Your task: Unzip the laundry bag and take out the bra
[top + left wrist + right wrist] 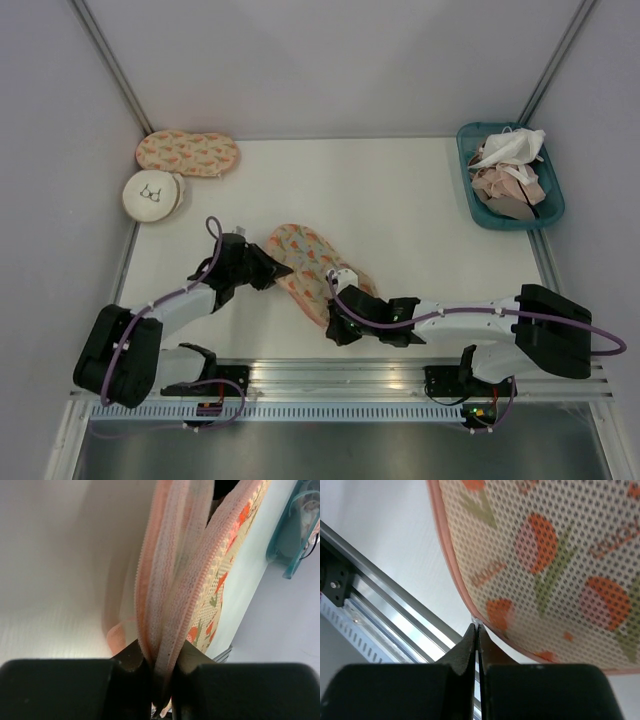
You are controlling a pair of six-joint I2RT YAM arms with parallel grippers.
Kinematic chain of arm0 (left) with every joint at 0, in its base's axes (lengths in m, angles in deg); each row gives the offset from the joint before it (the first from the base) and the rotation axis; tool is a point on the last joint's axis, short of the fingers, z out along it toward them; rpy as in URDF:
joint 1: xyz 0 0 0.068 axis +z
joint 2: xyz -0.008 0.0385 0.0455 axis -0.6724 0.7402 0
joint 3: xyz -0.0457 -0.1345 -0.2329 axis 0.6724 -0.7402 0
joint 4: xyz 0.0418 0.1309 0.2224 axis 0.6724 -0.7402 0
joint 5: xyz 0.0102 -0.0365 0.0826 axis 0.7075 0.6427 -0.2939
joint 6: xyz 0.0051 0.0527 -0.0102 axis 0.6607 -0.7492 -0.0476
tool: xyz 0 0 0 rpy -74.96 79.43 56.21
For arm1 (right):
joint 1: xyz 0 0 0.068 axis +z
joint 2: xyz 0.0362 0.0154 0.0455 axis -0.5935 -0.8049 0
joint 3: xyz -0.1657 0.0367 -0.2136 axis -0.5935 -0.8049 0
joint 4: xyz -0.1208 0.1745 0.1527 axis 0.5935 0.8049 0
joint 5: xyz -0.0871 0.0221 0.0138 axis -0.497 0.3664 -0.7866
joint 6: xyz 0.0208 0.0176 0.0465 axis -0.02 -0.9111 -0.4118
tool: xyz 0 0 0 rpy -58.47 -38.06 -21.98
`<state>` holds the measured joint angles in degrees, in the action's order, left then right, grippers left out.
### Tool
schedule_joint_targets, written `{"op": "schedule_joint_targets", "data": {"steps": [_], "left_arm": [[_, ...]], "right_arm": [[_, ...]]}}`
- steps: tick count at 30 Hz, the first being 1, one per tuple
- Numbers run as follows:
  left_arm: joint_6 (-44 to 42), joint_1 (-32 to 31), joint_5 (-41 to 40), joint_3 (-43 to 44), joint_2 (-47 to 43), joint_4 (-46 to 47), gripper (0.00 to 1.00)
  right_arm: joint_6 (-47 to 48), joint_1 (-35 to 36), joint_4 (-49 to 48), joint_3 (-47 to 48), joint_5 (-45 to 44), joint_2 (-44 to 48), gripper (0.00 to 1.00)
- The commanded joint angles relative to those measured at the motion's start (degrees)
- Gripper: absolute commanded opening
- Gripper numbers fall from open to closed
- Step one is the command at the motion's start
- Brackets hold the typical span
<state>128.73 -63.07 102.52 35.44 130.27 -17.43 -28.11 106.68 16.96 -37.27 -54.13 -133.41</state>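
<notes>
Laundry bag [300, 255] lies on the surface [400, 220], near and central, seemingly still zipped with no bra visible, left fingers [131, 657] clamped on its pink edging [160, 580], right fingers [465, 650] fully closed at its near rim, maybe on the zipper pull.

laundry bag [300, 262] centre | case [187, 153] far-left, pouch [152, 194] before it | basket [471, 185] far-right

The top camera looks down from high behind the near edge onto the whole flat white table [400, 215]. The two wrist cameras sit low and face inward, each very near to the peanut-shaped cream-pink printed fabric laundry bag [305, 262], which all three views share.
</notes>
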Motion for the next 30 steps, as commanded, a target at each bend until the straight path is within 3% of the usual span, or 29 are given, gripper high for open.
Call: {"op": "schedule_joint_targets", "data": {"steps": [1, 3, 8, 13, 20, 30], "left_arm": [[-9.9, 3.0, 8.9, 6.9, 7.5, 3.3, 0.17], [-13.9, 3.8, 12.8, 11.2, 11.4, 3.2, 0.11], [-23.1, 4.0, 22.4, 19.3, 22.2, 0.8, 0.1], [-34.7, 4.0, 27.2, 26.3, 29.4, -10.6, 0.1], [-39.2, 4.0, 25.9, 31.0, 33.4, -15.5, 0.1], [-42.7, 4.0, 23.2, 35.1, 35.3, -19.9, 0.1]], "right_arm": [[-0.6, 0.6, 2.3, -2.1, 2.2, -0.5, 0.01], [-0.7, 0.6, 2.5, -2.3, 1.9, -1.2, 0.0], [-0.9, 0.6, 9.4, -0.2, -6.9, -2.7, 0.0], [-1.7, 0.5, 17.3, 3.2, -15.6, -4.8, 0.0], [-2.9, 0.4, 25.1, 6.0, -23.7, -6.2, 0.0], [-2.9, 0.4, 31.5, 5.8, -25.2, -3.2, 0.01]]}}
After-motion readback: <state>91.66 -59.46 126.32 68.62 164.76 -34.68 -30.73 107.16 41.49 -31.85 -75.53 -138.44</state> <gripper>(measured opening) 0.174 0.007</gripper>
